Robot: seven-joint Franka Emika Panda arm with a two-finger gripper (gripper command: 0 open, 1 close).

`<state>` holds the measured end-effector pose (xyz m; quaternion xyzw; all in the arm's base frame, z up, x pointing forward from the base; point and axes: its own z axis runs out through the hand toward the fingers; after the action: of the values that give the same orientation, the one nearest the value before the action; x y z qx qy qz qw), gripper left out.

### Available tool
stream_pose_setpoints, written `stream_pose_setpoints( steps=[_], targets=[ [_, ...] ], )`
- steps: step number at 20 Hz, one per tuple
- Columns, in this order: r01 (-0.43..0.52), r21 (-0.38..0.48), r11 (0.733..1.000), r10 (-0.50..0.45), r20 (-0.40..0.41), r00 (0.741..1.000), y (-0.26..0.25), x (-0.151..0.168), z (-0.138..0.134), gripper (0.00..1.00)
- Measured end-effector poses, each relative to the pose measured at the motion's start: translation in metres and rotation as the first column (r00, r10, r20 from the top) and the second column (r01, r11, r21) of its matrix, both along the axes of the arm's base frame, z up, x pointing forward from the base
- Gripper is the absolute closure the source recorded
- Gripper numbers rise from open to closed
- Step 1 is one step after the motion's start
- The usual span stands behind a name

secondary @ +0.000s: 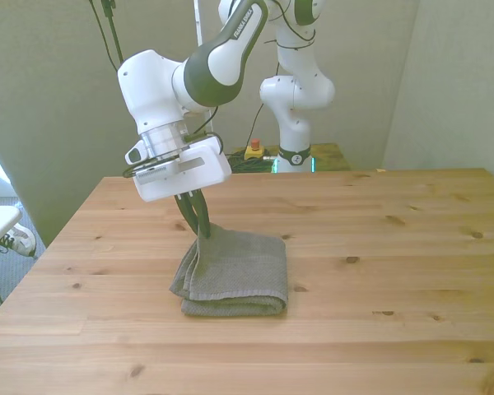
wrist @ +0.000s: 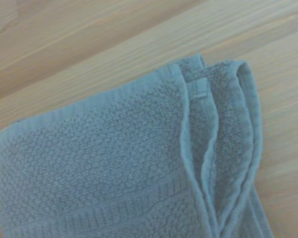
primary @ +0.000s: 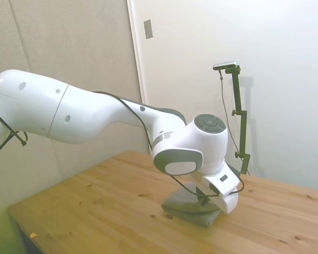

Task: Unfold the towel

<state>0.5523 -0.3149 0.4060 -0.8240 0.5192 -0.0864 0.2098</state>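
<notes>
- A grey terry towel [secondary: 235, 276] lies folded on the wooden counter [secondary: 379, 271], in the middle of the counter toward the front view's left, with bare wood on every side.
- The white Franka arm [primary: 85, 114] bends down over the towel, its pincer [secondary: 199, 226] at the towel's far corner on the front view's left.
- In the front view the dark fingers [secondary: 202, 212] stand close together, narrowed on the raised corner of the cloth, which peaks slightly where they meet it.
- The rest of the towel stays flat, its thick rounded fold facing the near counter edge in the front view.
- From the side, the fingertips show beside the wrist housing; the towel [primary: 193, 209] shows as a low grey wedge beneath it.
- The wrist view shows the towel [wrist: 104, 168] up close: looped pile, a flat woven band, and several hemmed layers stacked along one edge over pale wood [wrist: 89, 39].
</notes>
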Motion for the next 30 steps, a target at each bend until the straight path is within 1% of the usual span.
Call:
stream_pose_setpoints(
  steps=[2, 5, 10, 14, 19, 26, 27, 30],
  targets=[
    [-0.017, -0.001, 1.0, 0.017, 0.014, 1.0, 0.009, 0.007, 0.01, 1.0],
    [-0.05, 0.002, 0.999, 0.05, 0.033, 0.998, 0.037, 0.023, 0.025, 1.0],
    [-0.115, 0.005, 0.993, 0.115, 0.059, 0.992, 0.097, 0.05, 0.043, 1.0],
    [-0.174, -0.011, 0.985, 0.175, 0.077, 0.982, 0.151, 0.066, 0.053, 1.0],
    [-0.239, -0.04, 0.97, 0.241, 0.09, 0.966, 0.215, 0.073, 0.049, 1.0],
    [-0.325, -0.049, 0.945, 0.327, 0.073, 0.942, 0.277, 0.072, 0.027, 1.0],
    [-0.335, -0.047, 0.941, 0.338, 0.069, 0.939, 0.284, 0.071, 0.023, 0.0],
    [-0.377, -0.03, 0.926, 0.378, 0.035, 0.925, 0.303, 0.068, 0.003, 0.0]
  ],
)
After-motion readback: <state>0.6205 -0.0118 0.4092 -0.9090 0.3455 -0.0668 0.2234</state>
